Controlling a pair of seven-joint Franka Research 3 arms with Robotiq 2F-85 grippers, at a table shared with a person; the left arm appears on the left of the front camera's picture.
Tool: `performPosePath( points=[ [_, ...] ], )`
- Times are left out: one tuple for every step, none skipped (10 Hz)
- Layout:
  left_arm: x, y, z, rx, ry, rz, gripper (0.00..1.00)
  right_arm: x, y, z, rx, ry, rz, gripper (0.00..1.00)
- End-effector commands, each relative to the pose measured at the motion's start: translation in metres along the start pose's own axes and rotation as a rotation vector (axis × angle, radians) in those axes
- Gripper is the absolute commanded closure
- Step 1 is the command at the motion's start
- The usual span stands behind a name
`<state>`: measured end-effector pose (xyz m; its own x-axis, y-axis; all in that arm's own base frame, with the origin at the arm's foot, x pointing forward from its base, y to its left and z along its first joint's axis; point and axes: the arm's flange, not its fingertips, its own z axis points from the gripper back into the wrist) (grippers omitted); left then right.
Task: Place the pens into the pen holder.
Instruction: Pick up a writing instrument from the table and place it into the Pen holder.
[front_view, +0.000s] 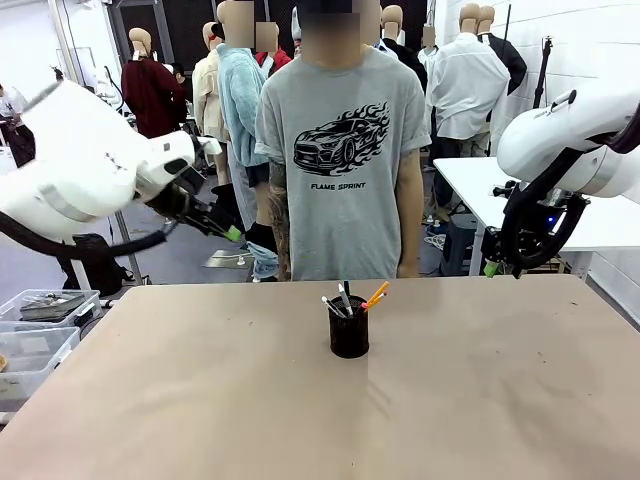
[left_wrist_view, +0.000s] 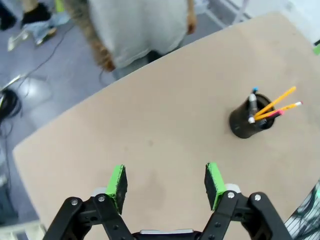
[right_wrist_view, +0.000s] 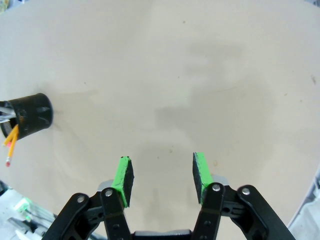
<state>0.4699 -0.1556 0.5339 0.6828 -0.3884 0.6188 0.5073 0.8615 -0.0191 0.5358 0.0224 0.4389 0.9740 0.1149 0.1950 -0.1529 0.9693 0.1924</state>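
The black mesh pen holder (front_view: 349, 332) stands upright near the table's middle, toward the far side. Several pens (front_view: 350, 300) stick out of its rim, among them yellow-orange pencil-like ones (left_wrist_view: 274, 104) and dark ones with pale tips. The holder (left_wrist_view: 245, 122) lies well ahead of my left gripper (left_wrist_view: 166, 181), which is open and empty high above the table's left part. My left gripper (front_view: 232, 232) hangs raised at the left. The holder (right_wrist_view: 31, 115) sits far left of my right gripper (right_wrist_view: 161, 177), also open and empty above bare table. My right gripper (front_view: 490, 268) is raised at the right.
A person in a grey T-shirt (front_view: 345, 160) stands at the far edge behind the holder. Clear plastic bins (front_view: 40, 320) sit beside the table's left edge. A white table (front_view: 500, 190) stands behind at the right. The brown tabletop (front_view: 300, 420) is bare around the holder.
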Motion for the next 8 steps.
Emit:
performPosePath(
  points=[
    [0.014, -0.004, 0.030, 0.082, 0.101, 0.117, 0.19, 0.001, -0.001, -0.001, 0.022, -0.003, 0.008, 0.39],
    [0.008, 0.007, 0.031, 0.122, 0.158, 0.168, 0.19, 0.001, -0.001, -0.001, 0.022, -0.003, 0.008, 0.39],
    [-0.003, 0.016, 0.027, 0.166, 0.248, 0.216, 0.19, 0.001, -0.001, -0.001, 0.022, -0.003, 0.008, 0.39],
    [-0.012, 0.023, 0.024, 0.189, 0.304, 0.239, 0.19, 0.001, -0.001, -0.001, 0.022, -0.003, 0.008, 0.39],
    [-0.023, 0.026, 0.021, 0.193, 0.344, 0.257, 0.19, 0.001, -0.001, -0.001, 0.022, -0.003, 0.008, 0.39],
    [-0.033, 0.028, 0.016, 0.199, 0.373, 0.270, 0.19, 0.001, -0.001, -0.001, 0.022, -0.003, 0.008, 0.39],
    [-0.041, 0.036, 0.012, 0.185, 0.392, 0.291, 0.19, 0.001, -0.001, -0.001, 0.022, -0.003, 0.008, 0.39],
    [-0.050, 0.040, -0.002, 0.160, 0.331, 0.275, 0.19, 0.001, -0.001, -0.001, 0.022, -0.003, 0.008, 0.39]
  ],
)
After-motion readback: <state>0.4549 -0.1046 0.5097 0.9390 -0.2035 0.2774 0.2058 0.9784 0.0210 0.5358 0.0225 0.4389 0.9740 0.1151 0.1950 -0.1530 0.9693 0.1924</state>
